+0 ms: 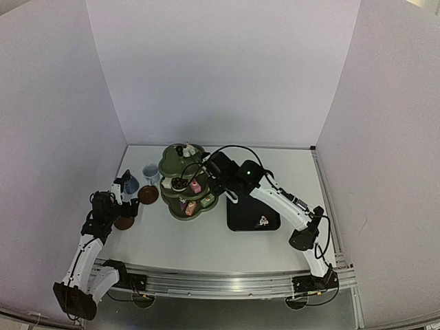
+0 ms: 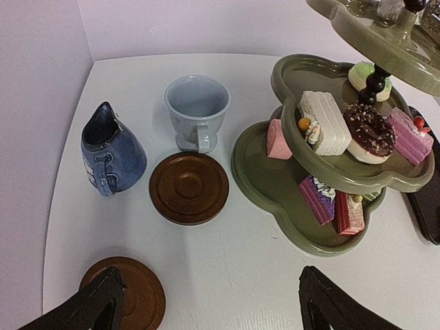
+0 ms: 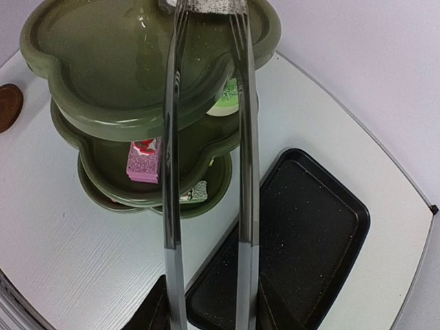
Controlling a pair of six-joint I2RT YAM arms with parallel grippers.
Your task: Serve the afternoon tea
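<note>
The olive-green three-tier stand (image 1: 184, 189) stands mid-table and carries small cakes: a chocolate ring (image 2: 369, 130), a white slice (image 2: 326, 122), pink (image 2: 409, 137) and green (image 2: 364, 74) ones. My right gripper (image 3: 210, 313) is shut on the tongs (image 3: 172, 172). Their tips reach over the top tier (image 3: 103, 62), with something pale between them at the frame's edge. My left gripper (image 2: 210, 275) hangs open over the table, its left finger above a brown saucer (image 2: 141, 295). A second saucer (image 2: 189, 188), the pale cup (image 2: 197, 106) and the dark-blue jug (image 2: 110, 148) sit left of the stand.
A black rectangular tray (image 1: 253, 213) lies right of the stand, with one small item (image 1: 263, 221) at its near end. White walls enclose the table on the left, back and right. The right arm stretches across the tray toward the stand.
</note>
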